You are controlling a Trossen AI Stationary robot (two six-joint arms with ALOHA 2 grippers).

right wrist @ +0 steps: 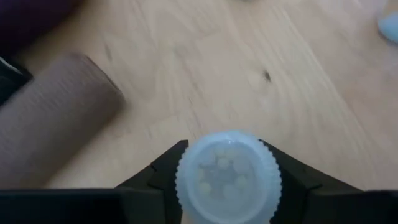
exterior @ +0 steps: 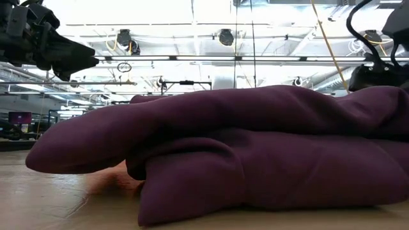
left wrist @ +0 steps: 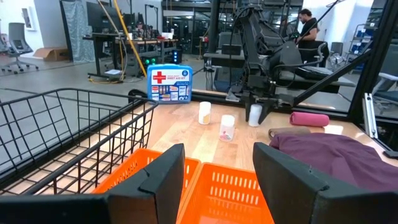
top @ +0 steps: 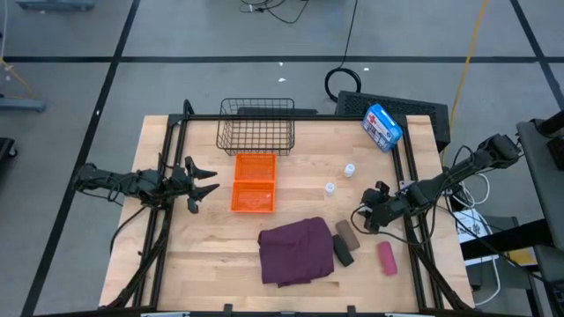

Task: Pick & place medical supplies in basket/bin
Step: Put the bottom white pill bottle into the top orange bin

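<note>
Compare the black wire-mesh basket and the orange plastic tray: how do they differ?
The black wire-mesh basket has open grid walls you can see through; the orange plastic tray has slotted plastic walls. The basket is wider and stands at the table's far edge; the tray is narrower, split into two compartments, and lies just nearer than the basket. Both are rectangular, and neither shows anything inside.

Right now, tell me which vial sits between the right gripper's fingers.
The third vial, at the right gripper near the brown roll; the other two stand free nearer the box.
</note>
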